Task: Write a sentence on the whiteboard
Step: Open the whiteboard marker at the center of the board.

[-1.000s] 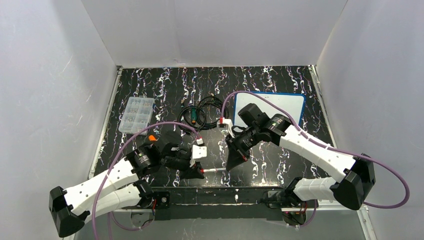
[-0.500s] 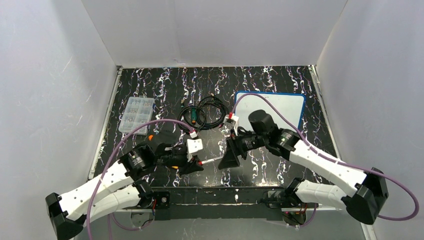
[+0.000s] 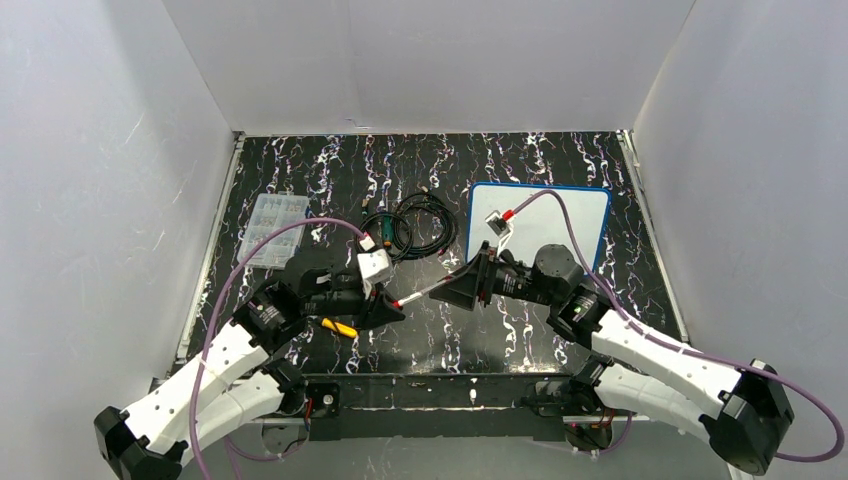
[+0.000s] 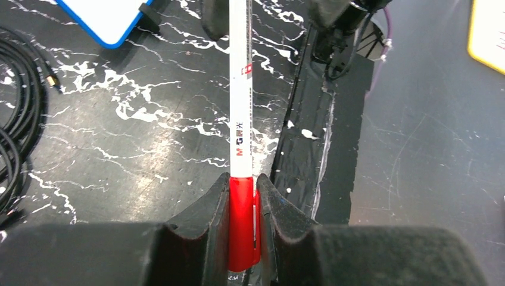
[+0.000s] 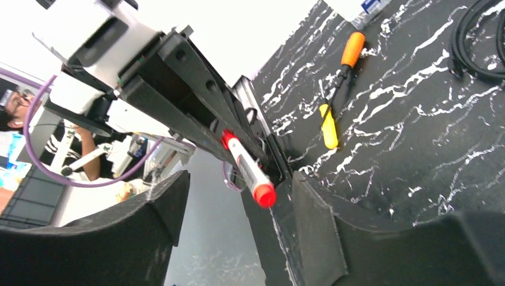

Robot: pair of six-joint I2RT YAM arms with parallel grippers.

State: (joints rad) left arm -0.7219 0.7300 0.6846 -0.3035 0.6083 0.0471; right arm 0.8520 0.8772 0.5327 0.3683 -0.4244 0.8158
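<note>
The whiteboard [image 3: 585,225] lies far right on the bench [image 3: 330,170], with no lettering visible. The marker [image 4: 239,119] is clamped at one red end by the left end effector [image 4: 243,182]. The right end effector [image 5: 238,182] is spread around the other end without contact. Writing is judged not begun.

The marker [image 4: 239,119] was cut off at the left wrist view's top edge; the whiteboard [image 4: 106,16] showed one corner.

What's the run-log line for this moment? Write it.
left gripper: shut on marker, red end | right gripper: open around its far end | whiteboard: blank
</note>
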